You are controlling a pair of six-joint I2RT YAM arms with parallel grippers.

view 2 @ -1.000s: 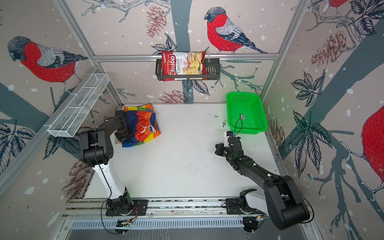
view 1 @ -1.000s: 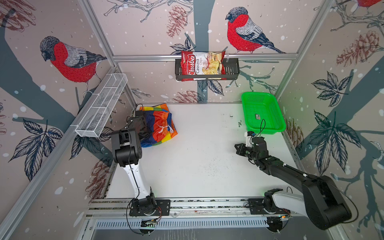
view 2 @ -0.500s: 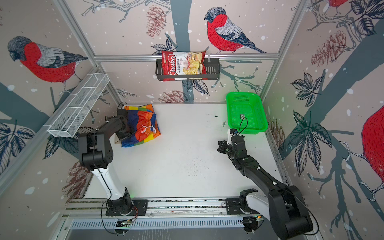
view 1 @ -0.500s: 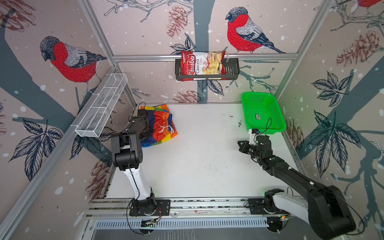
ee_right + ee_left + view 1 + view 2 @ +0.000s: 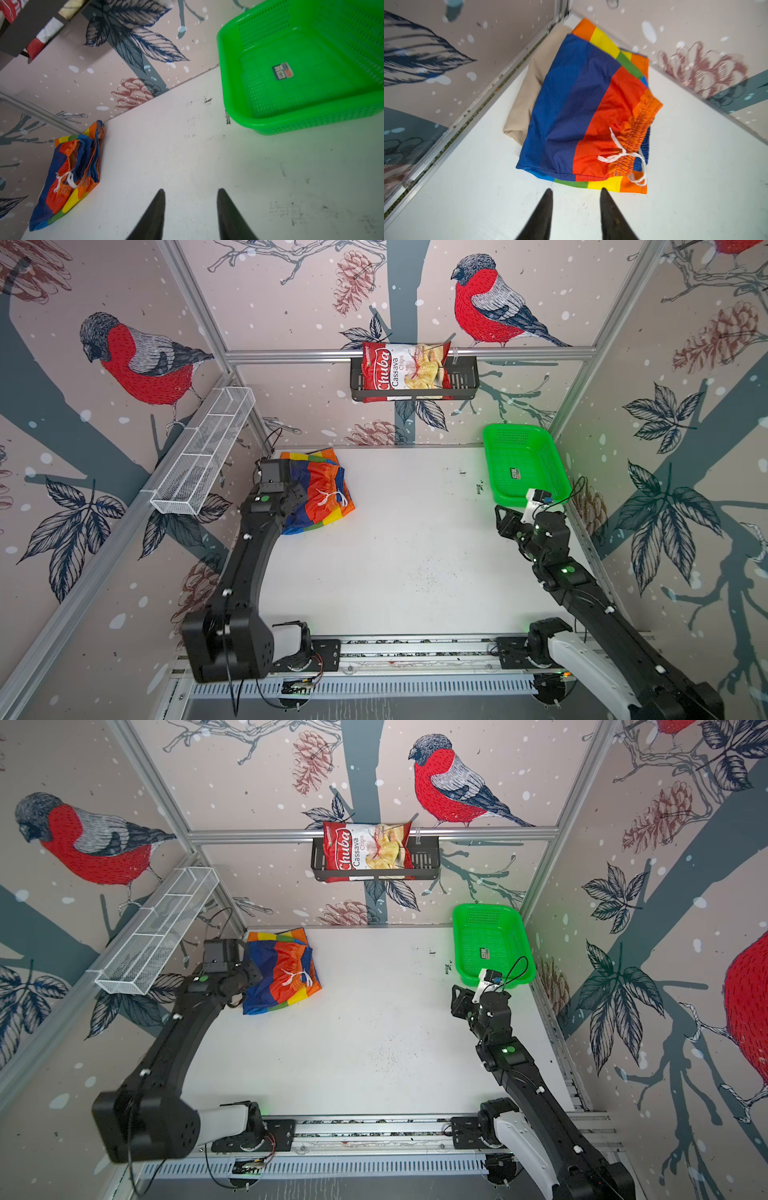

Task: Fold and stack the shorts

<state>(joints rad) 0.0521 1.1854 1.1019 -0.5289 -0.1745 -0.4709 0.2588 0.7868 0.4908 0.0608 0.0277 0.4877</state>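
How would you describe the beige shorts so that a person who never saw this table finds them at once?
Start at the white table and go to its far left corner, near the white wire shelf. A folded stack lies there; the beige shorts are the bottom layer, showing only in the left wrist view. Unlike the rainbow shorts on top, they are plain, one dull colour.

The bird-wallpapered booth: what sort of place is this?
Probably a robot test cell: a left arm and right arm mounted on a rail, aluminium framing round the walls, and props, rainbow shorts and a green basket, on a white table.
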